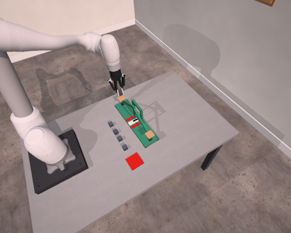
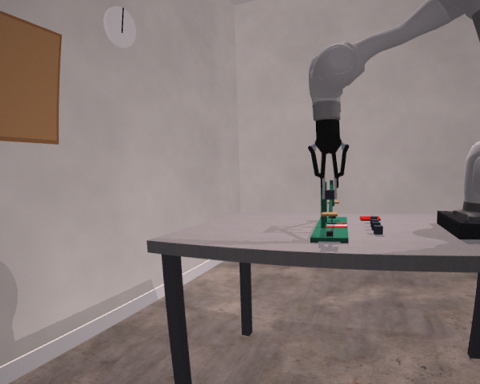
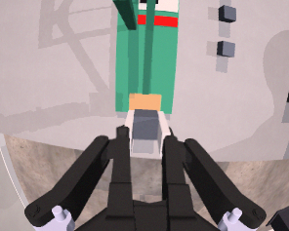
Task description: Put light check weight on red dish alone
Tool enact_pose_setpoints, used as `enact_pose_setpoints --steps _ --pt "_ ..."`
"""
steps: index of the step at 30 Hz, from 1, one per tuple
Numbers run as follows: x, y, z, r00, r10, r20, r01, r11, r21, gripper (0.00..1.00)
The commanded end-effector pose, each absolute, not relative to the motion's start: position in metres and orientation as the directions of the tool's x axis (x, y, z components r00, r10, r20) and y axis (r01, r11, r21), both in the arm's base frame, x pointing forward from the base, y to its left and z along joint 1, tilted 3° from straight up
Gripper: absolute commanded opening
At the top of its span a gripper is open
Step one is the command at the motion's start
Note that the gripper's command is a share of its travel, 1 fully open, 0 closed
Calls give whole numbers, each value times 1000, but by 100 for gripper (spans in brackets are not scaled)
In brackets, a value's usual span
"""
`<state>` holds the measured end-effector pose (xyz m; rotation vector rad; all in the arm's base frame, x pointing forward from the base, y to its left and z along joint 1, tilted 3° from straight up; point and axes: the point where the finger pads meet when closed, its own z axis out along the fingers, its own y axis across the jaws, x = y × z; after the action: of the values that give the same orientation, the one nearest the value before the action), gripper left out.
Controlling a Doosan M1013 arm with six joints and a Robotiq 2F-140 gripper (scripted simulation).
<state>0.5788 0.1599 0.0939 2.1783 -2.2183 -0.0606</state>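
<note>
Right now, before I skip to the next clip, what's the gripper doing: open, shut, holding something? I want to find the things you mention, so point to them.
Gripper (image 1: 120, 93) (image 2: 329, 193) (image 3: 144, 120): closed on a dark gray weight (image 1: 120, 93) (image 2: 329, 194) (image 3: 145, 126).

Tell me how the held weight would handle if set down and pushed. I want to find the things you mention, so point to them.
The weight (image 2: 329, 194) (image 3: 145, 125) looks rigid, so it probably won't bend. Its flat faces suggest sliding rather than rolling. Its squat, blocky shape should resist tipping.
</note>
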Motion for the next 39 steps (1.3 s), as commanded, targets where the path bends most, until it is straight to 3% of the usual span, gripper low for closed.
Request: enact_pose_setpoints --steps 1,13,39 --pt "578 160 85 -18 -1000 -5 -999 18 50 24" --pt "577 160 56 -18 -1000 -5 -999 18 50 24" --pt "577 160 54 -18 -1000 -5 -999 18 50 24"
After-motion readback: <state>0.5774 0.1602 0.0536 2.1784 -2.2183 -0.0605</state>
